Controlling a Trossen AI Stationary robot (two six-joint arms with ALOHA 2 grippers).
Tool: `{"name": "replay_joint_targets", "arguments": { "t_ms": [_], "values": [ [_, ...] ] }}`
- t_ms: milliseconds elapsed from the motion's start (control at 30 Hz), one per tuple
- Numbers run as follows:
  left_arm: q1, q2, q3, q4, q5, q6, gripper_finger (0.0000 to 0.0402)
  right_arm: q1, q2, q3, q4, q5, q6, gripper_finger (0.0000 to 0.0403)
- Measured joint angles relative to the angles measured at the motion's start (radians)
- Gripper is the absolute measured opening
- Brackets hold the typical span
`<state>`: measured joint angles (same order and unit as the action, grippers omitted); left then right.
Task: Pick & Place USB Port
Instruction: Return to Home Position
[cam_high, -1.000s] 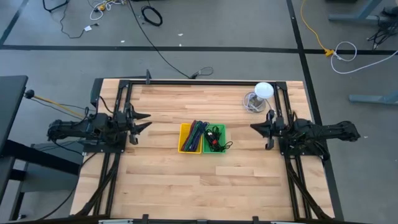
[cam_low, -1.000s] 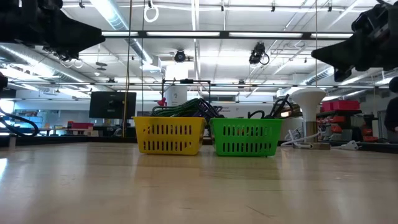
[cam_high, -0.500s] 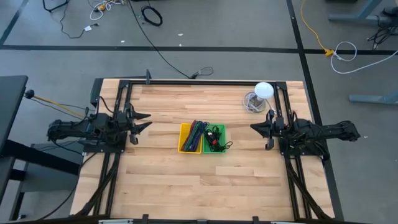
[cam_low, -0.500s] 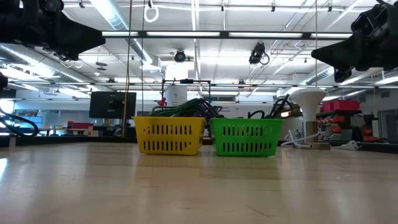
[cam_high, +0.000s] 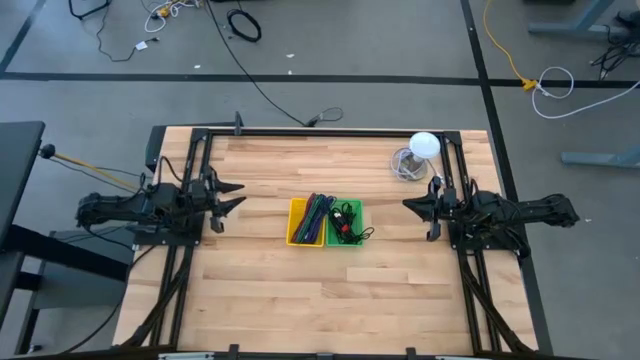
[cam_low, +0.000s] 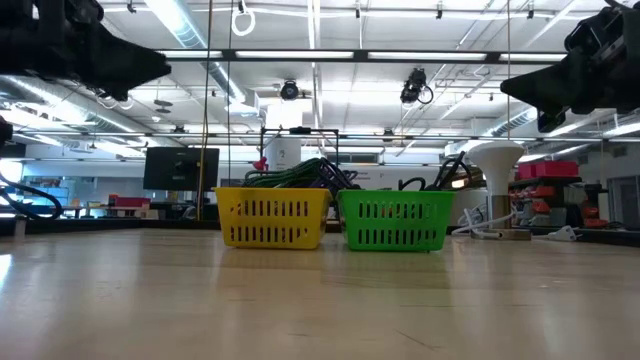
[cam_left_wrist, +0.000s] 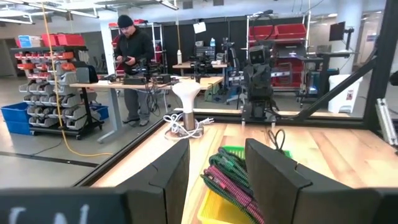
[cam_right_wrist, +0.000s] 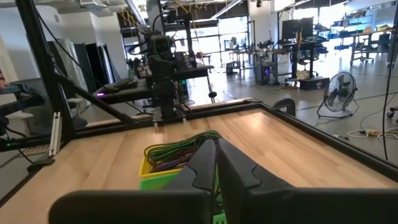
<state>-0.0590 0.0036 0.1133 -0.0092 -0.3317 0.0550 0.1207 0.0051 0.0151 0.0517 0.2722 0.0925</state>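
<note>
A yellow basket and a green basket stand side by side on the middle of the wooden table. The yellow one holds a bundle of green, red and purple cables. The green one holds black cables. My left gripper hovers open to the left of the baskets, well apart from them, fingers pointing at them. My right gripper hovers shut to their right, also apart. No separate USB port shows.
A white lamp with a coiled cord at its base stands near the table's far right corner. A black frame rims the table. Bare wood lies in front of the baskets toward the near edge. A person stands at a bench in the room beyond.
</note>
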Motion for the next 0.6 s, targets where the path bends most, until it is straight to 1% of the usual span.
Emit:
{"name": "replay_joint_targets", "arguments": {
  "t_ms": [133,167,200,333,600],
  "values": [
    [0.006,0.0,-0.094,0.104,0.0,-0.001,0.0161,0.0,0.0,0.0,0.0,0.0,0.0,0.0022],
    [0.005,0.0,-0.103,0.091,0.0,-0.001,0.0161,0.0,0.0,0.0,0.0,0.0,-0.001,0.0022],
    [0.005,0.0,-0.1,0.067,0.011,-0.01,0.0161,0.0,0.0,0.0,0.0,0.0,-0.001,0.0022],
    [0.005,-0.002,-0.102,0.082,0.041,-0.035,0.0161,0.0,0.0,0.0,0.0,0.0,-0.001,0.0023],
    [0.011,-0.002,-0.102,0.1,0.045,-0.049,0.0161,0.0,0.0,0.0,0.0,0.0,-0.001,0.0023]
  ]
}}
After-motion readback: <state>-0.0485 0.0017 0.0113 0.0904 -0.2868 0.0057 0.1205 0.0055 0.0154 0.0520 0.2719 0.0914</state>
